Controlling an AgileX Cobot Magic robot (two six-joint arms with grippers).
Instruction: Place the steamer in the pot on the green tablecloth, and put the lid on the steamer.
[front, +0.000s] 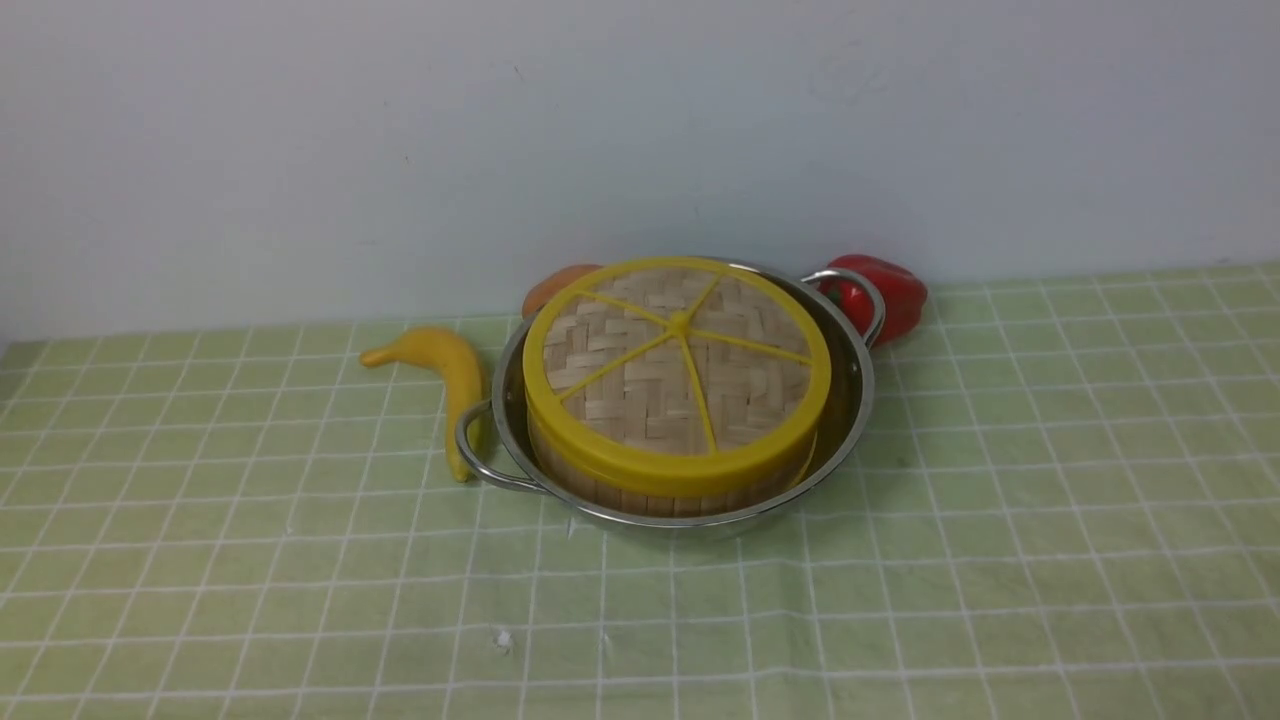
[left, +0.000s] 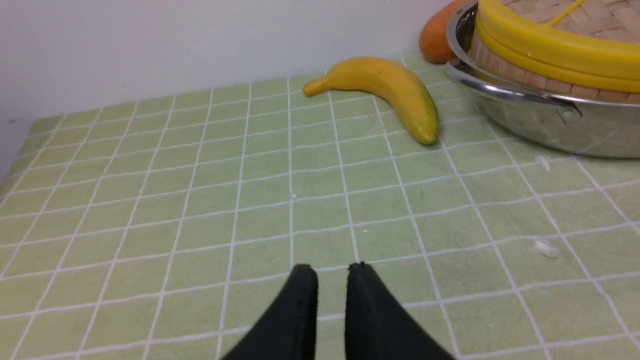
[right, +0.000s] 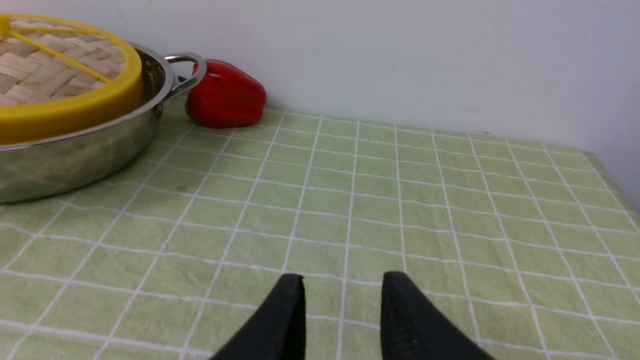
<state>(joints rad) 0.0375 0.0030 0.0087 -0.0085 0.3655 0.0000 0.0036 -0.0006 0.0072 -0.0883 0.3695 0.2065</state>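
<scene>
The steel pot (front: 850, 400) stands on the green tablecloth (front: 1000, 560) near the back wall. Inside it sits the bamboo steamer (front: 640, 495); only its slatted side wall shows. The woven lid (front: 677, 375) with yellow rim and spokes lies on top of it, slightly tilted. Neither arm appears in the front view. In the left wrist view my left gripper (left: 331, 272) hovers over bare cloth, well clear of the pot (left: 550, 120), its fingertips a narrow gap apart and empty. My right gripper (right: 342, 282) is open wider over cloth, away from the pot (right: 75, 155), holding nothing.
A yellow banana (front: 450, 375) lies against the pot's left handle. An orange fruit (front: 555, 285) sits behind the pot, and a red pepper (front: 895, 290) rests by the right handle. A white wall rises just behind. Small white crumbs (left: 545, 247) dot the cloth.
</scene>
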